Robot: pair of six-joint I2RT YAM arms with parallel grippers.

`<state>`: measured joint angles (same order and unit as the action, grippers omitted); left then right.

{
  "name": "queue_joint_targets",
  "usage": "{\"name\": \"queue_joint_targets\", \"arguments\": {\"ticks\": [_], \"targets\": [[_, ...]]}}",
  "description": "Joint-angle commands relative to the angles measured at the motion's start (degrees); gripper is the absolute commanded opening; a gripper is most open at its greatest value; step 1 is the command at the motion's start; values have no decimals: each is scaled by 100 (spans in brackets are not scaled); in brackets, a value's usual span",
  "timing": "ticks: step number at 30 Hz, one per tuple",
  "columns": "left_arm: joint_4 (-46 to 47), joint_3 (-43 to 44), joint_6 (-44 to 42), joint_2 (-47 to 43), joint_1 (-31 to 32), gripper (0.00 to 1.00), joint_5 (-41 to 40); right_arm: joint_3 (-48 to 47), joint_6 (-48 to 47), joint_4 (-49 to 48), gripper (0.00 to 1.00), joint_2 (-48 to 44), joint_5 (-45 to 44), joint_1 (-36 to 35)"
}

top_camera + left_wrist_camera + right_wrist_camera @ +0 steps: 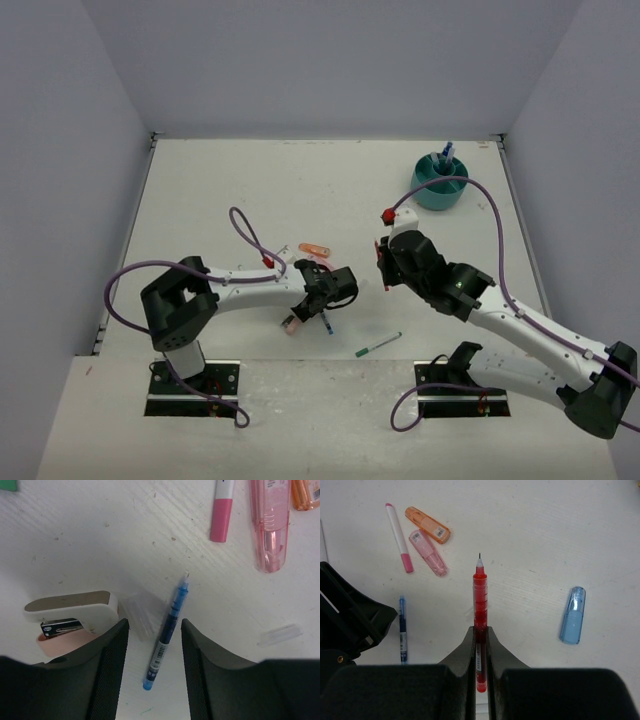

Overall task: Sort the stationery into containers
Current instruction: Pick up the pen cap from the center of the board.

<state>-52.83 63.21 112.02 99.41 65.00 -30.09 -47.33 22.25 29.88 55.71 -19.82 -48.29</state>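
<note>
Our left pincer [155, 624] points down, jaws part-open astride the blue pen [170, 622]; our right pincer [480, 630] clamps the red pen [479, 592].

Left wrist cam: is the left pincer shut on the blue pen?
No: the blue pen lies flat on the table between the fingers of the left pincer, with a visible gap on each side.

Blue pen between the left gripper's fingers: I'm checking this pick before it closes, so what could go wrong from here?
The blue pen lies slanted across the open gap of the left gripper, so closing may pivot or roll it. A clear cap lies beside it by one finger and could get pinched too. The stapler close to that finger might be nudged.
</note>
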Motion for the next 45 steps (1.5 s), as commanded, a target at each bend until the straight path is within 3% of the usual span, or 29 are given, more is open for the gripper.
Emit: {"name": "queue_joint_targets", "arguments": {"ticks": [1,11,14,20,26,33,38,43,45], "targets": [[104,-179,308,135,-40,47,91,35,-88,-194,0,51,62,13],[335,-352,181,343,-163,45,284,75,-81,-210,0,142,48,22],[462,-395,104,354,-207,32,377,75,-89,-210,0,117,45,20],[511,-371,-20,473,-232,31,546,75,-98,-220,0,124,6,13],[638,-397,-317,597,-364,14,762,132,-133,-288,0,-37,120,18],[636,-401,-996,586,-545,14,842,163,-195,-360,0,-102,398,19],[319,-399,-1158,201,-549,8,554,216,-226,-469,0,-183,671,13],[27,-98,-1798,-509,-550,7,-386,450,-249,-982,0,-429,1767,20],[-15,13,-1975,-757,-541,0,-660,805,-230,-1420,0,-686,2213,14]]}}
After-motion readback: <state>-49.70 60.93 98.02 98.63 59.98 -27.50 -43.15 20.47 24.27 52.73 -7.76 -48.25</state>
